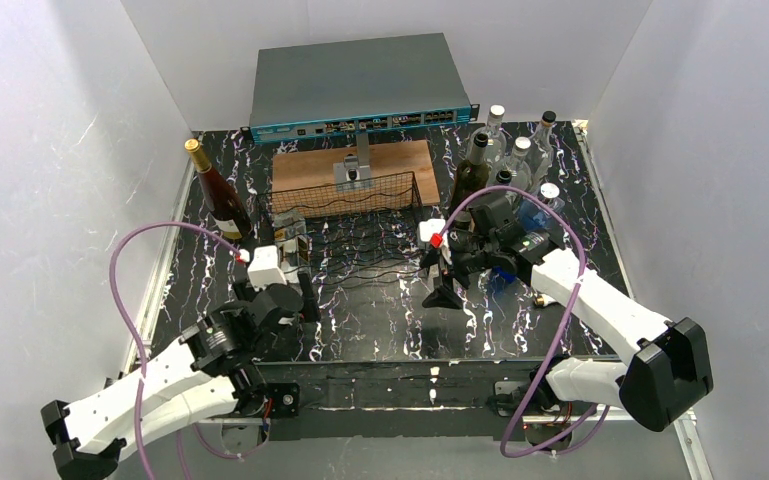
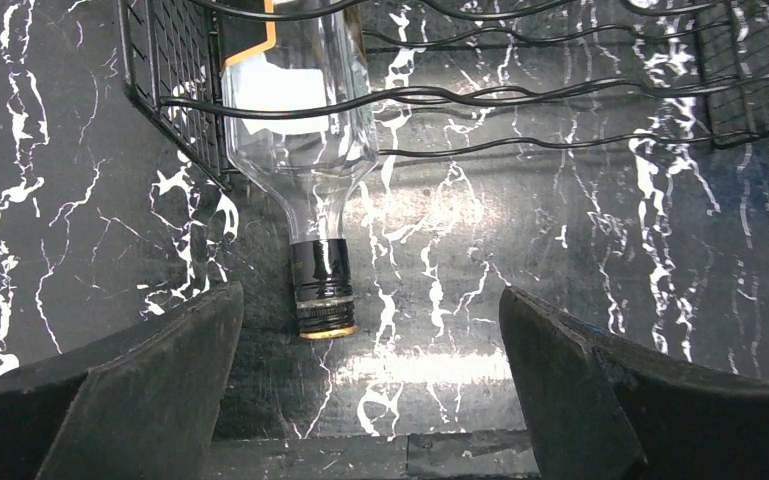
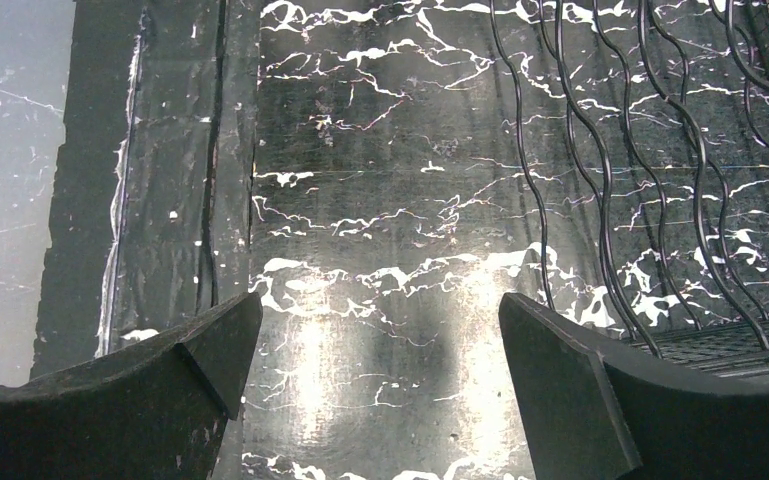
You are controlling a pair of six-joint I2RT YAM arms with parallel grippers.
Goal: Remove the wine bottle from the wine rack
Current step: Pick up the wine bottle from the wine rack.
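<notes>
Clear wine bottle (image 2: 300, 150), label seemingly white with orange edge, writing unreadable, lies in leftmost cradle of wine rack (image 2: 560, 95), capped neck toward wide-open left gripper (image 2: 370, 305); right gripper (image 3: 380, 310) also spread, beside rack.

This one's a robot lab cell, folks: white panels (image 1: 50, 150) box in a black marbled surface (image 1: 390, 320) on three sides. A left arm (image 1: 160, 385) and a right arm (image 1: 610, 310) are bolted at its near edge, trailing purple cables (image 1: 113, 272). At the back sits a grey network switch (image 1: 355, 80), with a rack (image 1: 360, 195), board (image 1: 305, 170) and bottles (image 1: 520, 160) set out like test props.
</notes>
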